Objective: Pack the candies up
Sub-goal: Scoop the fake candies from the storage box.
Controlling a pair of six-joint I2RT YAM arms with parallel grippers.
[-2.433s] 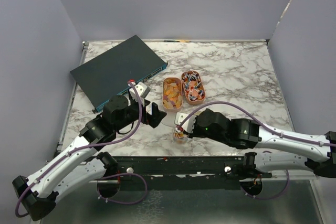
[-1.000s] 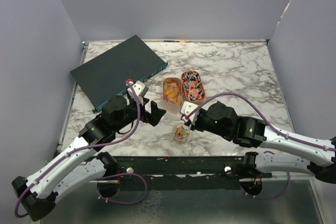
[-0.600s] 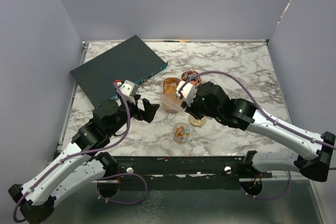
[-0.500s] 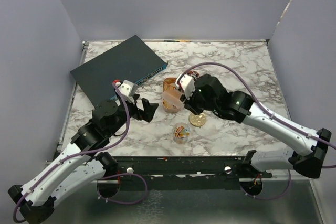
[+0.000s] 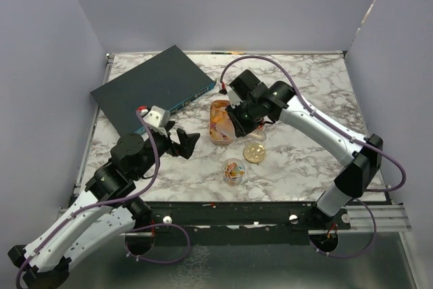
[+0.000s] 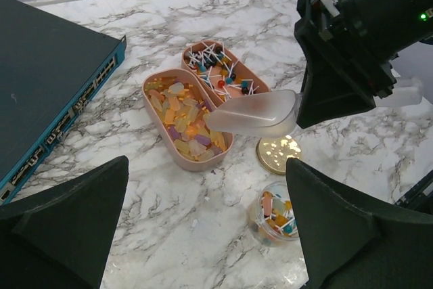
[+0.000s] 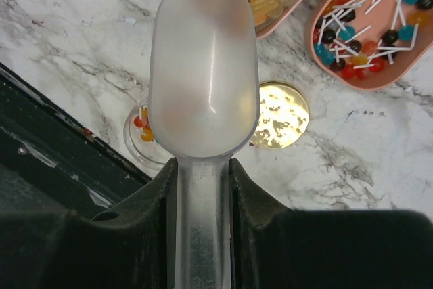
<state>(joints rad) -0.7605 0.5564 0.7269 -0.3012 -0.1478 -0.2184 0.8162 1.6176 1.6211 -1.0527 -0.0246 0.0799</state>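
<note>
Swinging in from the near table edge, the right tool [image 5: 240,118] had left the small clear jar [image 5: 233,170] where it hovered moments before, and in the top view it hung over the near end of the peach tray [image 5: 211,130] of orange-yellow candies [image 5: 220,118], clamped on a frosted scoop [image 5: 226,131]. I read that as one load delivered and the next dip due. The left tool [image 5: 183,141] had drawn back toward its own side, fingers spread wide and empty, aimed at the trays. A gold lid [image 5: 254,152] lay flat on the marble table [image 5: 304,93] between tray and jar, and a dark network switch [image 5: 152,89] sat at far left. Left wrist view: scoop bowl [image 6: 254,114] level, just above the tray's near right rim [image 6: 203,162] and not yet among the sweets. This tray was heaped with yellow, orange and a few purple pieces. The second tray [image 6: 191,51], touching it on the far side, held red, blue and dark balls on white sticks. The jar [image 6: 274,213] was open and holding a shallow mix of both kinds. Right wrist view: both fingers [image 7: 162,191] were closed on the scoop handle [image 7: 201,194]. The bowl looked empty, though the frosted plastic made that uncertain. The jar [image 7: 139,133] peeked out under its left edge, the lid [image 7: 279,114] to its right.
</note>
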